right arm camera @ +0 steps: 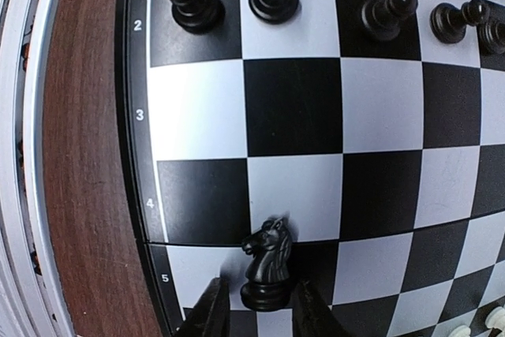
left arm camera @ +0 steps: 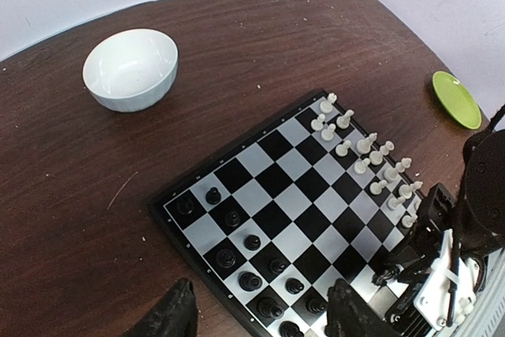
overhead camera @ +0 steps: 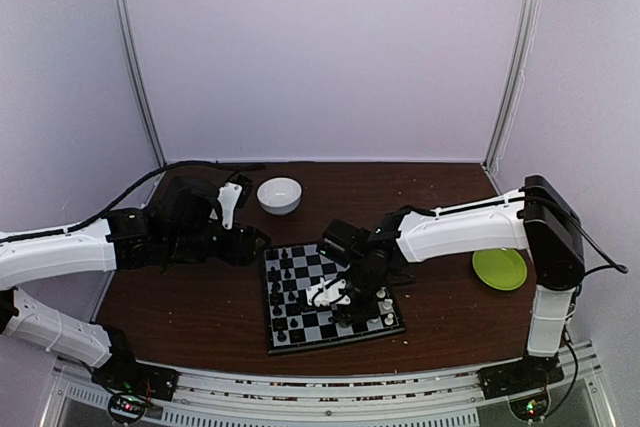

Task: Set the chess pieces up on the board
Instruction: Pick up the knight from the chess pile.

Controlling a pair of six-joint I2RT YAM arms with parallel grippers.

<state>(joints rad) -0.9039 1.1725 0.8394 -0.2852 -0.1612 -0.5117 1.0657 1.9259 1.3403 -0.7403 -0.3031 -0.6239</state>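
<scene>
The board (overhead camera: 335,344) lies at the table's middle front. Black chess pieces (left arm camera: 252,242) stand in two rows along its left side and white ones (left arm camera: 363,147) along its right. A black knight (right arm camera: 267,262) lies on its side near the board's front edge, by the rim numbers 4 and 5. My right gripper (right arm camera: 260,317) reaches low over the board with a finger on each side of the knight's base. A thin gap shows at the left finger (right arm camera: 211,313). My left gripper (left arm camera: 260,317) hangs open above the black rows, holding nothing.
A white bowl (overhead camera: 279,195) sits behind the board to the left. At the right edge of the table lies a green plate (overhead camera: 499,268). The right arm stretches across the board's right half from the right. Metal rails run along the table's front.
</scene>
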